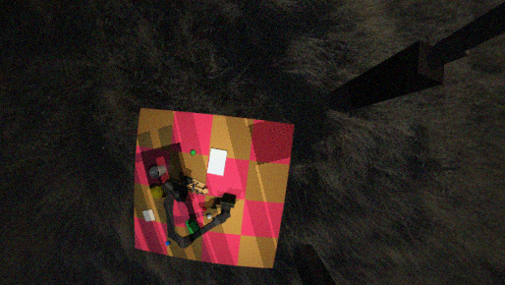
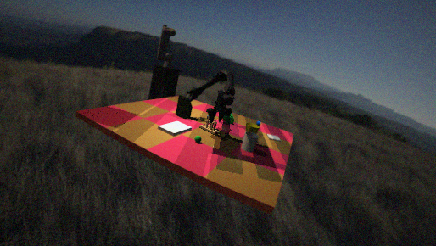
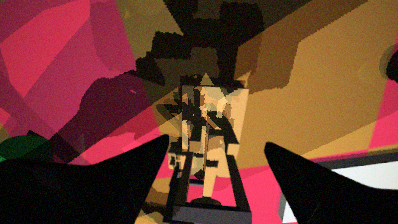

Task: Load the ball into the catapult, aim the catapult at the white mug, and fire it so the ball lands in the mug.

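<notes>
The wooden catapult [image 1: 198, 185] [image 2: 209, 128] [image 3: 242, 112] stands near the middle of the table. My gripper [image 1: 188, 181] [image 3: 216, 142] is open above it. In the wrist view the fingertips are wide apart on either side of the catapult, with nothing held between them. The white mug [image 1: 157, 171] [image 2: 249, 142] looks greyish and stands upright, apart from the catapult, on the far side of the gripper. No ball can be made out in the catapult. A small white ball [image 1: 209, 216] lies near the arm's forearm.
A green ball [image 1: 193, 152] [image 2: 198, 138] lies near a white slab [image 1: 217, 161] [image 2: 175, 127] [image 3: 370, 175]. A yellow object [image 1: 156, 192] [image 2: 253, 127] is near the mug. A green object [image 1: 192, 226] [image 2: 231, 119] [image 3: 25, 147] and a blue ball [image 1: 167, 243] [image 2: 258, 123] are near the arm.
</notes>
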{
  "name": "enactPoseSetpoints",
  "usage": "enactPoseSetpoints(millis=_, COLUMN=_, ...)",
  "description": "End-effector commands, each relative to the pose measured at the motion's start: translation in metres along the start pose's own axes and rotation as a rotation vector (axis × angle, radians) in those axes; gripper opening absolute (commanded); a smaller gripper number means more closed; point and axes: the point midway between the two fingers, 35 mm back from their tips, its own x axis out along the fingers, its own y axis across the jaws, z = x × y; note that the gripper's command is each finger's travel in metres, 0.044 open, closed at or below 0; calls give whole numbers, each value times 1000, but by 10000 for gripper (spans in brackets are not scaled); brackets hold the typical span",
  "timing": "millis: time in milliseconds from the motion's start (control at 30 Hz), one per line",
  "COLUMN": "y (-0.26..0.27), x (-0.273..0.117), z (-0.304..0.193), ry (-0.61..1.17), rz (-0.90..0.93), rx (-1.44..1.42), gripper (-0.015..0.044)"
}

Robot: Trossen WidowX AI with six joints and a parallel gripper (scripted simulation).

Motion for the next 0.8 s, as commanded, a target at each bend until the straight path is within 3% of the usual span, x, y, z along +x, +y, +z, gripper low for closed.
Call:
enactPoseSetpoints(millis=0, y=1, x=-60, z=-1, ry=-18, rz=-9, rx=-8, gripper=440)
enactPoseSetpoints(millis=100, y=1, x=-63, z=-2, ry=-17, rz=-8, rx=-8, gripper=440)
enactPoseSetpoints(millis=133, y=-2, x=-47, z=2, ry=-30, rz=-4, rx=-1, gripper=440)
enactPoseSetpoints(millis=333, y=0, x=-58, z=-3, ry=-18, rz=-2, rx=-1, gripper=440)
enactPoseSetpoints(millis=500, y=1, x=-13, z=-2, ry=-18, rz=-1, rx=-1, gripper=440)
enactPoseSetpoints(millis=767, y=1, x=-7, z=-2, ry=-18, rz=0, rx=-1, gripper=440)
